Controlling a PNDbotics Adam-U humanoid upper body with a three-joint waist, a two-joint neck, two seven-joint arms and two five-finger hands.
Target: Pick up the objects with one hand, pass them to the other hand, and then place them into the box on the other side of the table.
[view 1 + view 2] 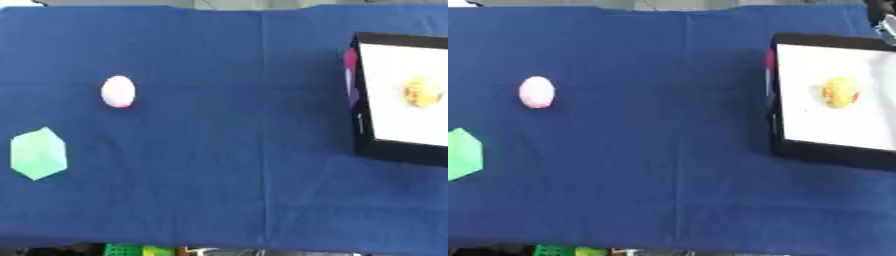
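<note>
A pink-and-white egg-shaped object (pixel 118 91) lies on the blue cloth at the left. Nearer me, at the left edge, sits a pale green faceted block (pixel 38 153). At the right stands a black box (pixel 398 151) with a white floor, and a yellow rounded object (pixel 423 92) lies inside it. A dark shape, probably my right hand (pixel 885 19), shows at the top right corner just beyond the box; little of it is visible. My left hand is out of sight.
The blue cloth (pixel 227 150) covers the whole table, with a crease down its middle. Pink and purple marks (pixel 352 75) show on the box's left wall. Green and yellow things (pixel 140 250) sit below the table's near edge.
</note>
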